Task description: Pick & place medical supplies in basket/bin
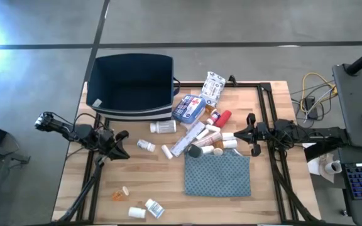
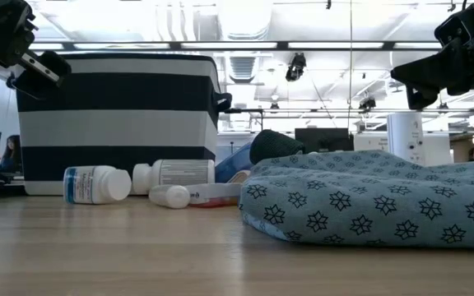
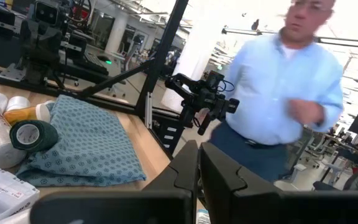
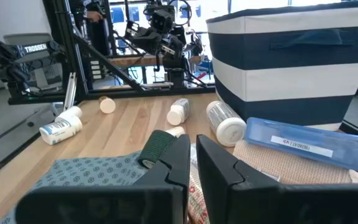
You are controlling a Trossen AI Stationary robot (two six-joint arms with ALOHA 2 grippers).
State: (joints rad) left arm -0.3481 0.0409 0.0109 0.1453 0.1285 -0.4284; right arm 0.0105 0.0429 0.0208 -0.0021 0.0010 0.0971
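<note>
Hovering empty, left gripper (image 1: pixel 122 144) and right gripper (image 1: pixel 249 133) closed; supplies (image 1: pixel 197 132) beside basket (image 1: pixel 131 85).

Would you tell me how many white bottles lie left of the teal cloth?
5: one white bottle beside the bin, two mid-table, two near the front edge; the pile may hide more.

both arms are showing up matte black, jointed, boxy at the wrist segments. left hand (image 1: pixel 119 145) is ending in two flat dark fingers with angular blocky bases; right hand (image 1: pixel 249 133) is looking identical, same black finish. thin black cabling is looping off the left arm's rear joint. white "trossen" lettering is showing on a dark arm link in the right wrist view.
</note>
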